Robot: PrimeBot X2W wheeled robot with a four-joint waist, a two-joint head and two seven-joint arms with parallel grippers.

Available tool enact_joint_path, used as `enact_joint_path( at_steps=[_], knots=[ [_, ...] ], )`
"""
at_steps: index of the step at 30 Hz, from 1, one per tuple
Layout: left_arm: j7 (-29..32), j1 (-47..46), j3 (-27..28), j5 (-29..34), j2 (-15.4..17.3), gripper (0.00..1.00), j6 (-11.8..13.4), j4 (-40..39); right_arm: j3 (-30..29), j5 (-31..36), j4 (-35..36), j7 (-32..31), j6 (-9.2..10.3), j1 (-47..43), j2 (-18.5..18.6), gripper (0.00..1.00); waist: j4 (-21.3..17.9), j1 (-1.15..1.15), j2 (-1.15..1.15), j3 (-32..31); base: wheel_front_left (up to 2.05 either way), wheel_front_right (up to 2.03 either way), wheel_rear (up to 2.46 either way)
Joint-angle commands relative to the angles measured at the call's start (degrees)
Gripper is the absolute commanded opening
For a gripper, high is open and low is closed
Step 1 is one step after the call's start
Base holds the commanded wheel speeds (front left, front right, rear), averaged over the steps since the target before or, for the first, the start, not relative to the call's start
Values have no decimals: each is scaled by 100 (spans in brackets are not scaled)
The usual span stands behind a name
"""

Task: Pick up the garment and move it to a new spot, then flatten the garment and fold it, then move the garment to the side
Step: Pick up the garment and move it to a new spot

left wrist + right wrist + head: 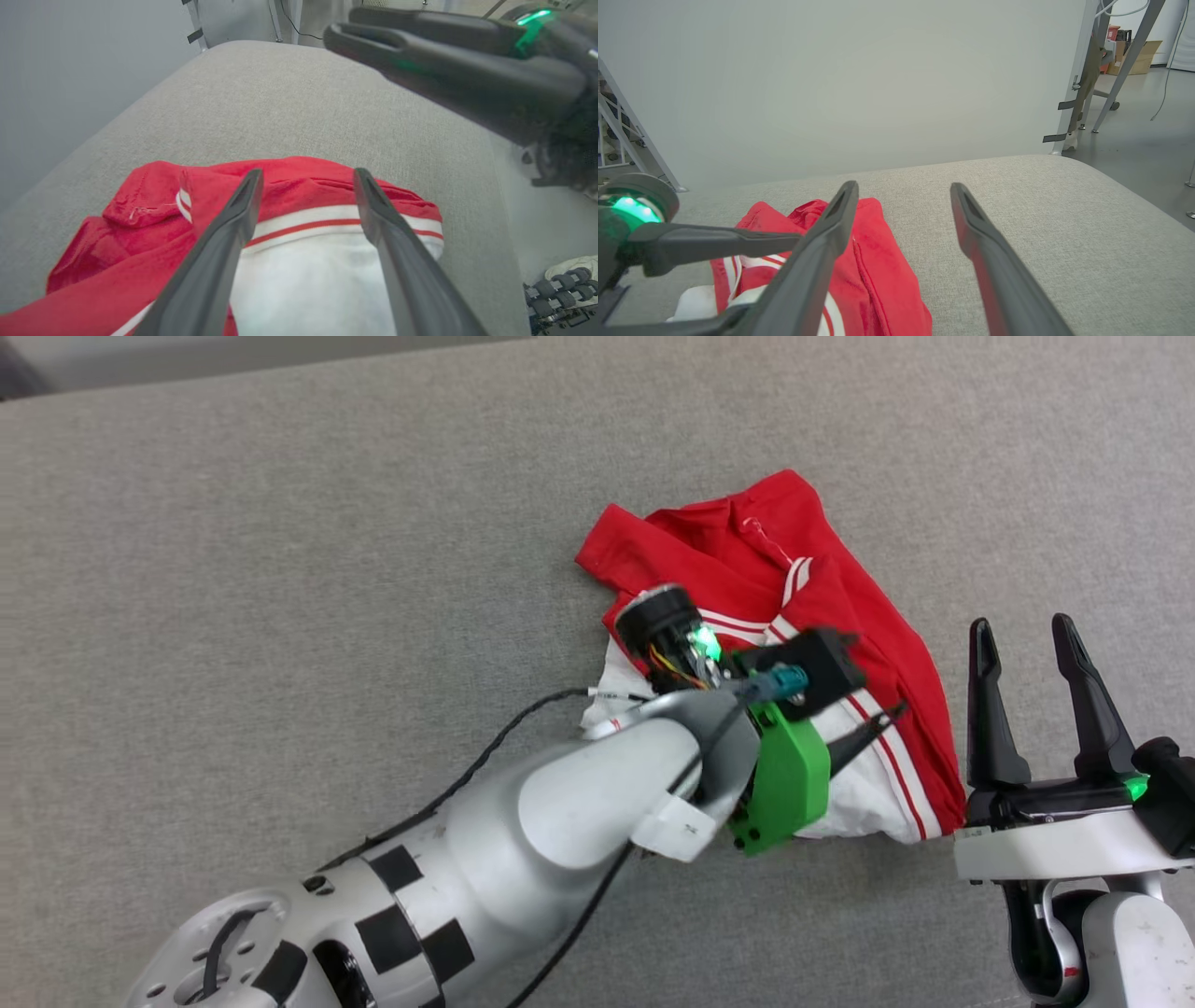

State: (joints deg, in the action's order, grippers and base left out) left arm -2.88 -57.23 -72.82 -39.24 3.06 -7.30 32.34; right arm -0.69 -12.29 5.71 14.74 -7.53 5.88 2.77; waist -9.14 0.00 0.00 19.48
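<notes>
The left gripper [308, 174], its two long dark fingers spread wide, hangs over the crumpled red shirt [868, 616] with its white sleeve and red-and-white striped trim, pinching nothing. Just beside the shirt's right edge, the right gripper [1021, 625] stands equally spread and empty. The shirt lies bunched on a grey woven cushion [280, 569].

Grey fabric-covered padded surface [280, 541], rounded edges, one crumpled red-and-white garment [873, 616] lying on it, right of centre.
</notes>
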Motion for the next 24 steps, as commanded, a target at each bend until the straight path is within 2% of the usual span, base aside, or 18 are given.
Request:
enact_joint_path(
  at_steps=[1, 5, 10, 15, 24],
  knots=[
    [-300, -96, 86, -76, -17, 100, 44, 4, -16, 35, -31, 26, 4, -54, 11, 100, 196, 0, 0, -259, 0, 0, 0],
    [-1008, -128, 336, -140, -17, 100, 453, -19, -36, 60, -78, 26, 4, -170, 10, 100, 402, 0, 0, -537, 0, 0, 0],
    [-1200, 8, 761, 31, -1, 100, 959, 42, -37, 61, -110, 26, 4, -303, 10, 100, 648, 0, 0, -783, 0, 0, 0],
    [-1209, 575, 1666, 539, 379, 100, 1394, -532, -59, 71, -130, 26, 4, -396, 10, 100, 863, 0, 0, -933, 0, 0, 0],
    [-1210, 2222, 3203, 1436, 1071, 100, 1824, -1663, -72, 101, -145, 26, 4, -530, 10, 100, 1166, 0, 0, -1171, 0, 0, 0]
  ],
)
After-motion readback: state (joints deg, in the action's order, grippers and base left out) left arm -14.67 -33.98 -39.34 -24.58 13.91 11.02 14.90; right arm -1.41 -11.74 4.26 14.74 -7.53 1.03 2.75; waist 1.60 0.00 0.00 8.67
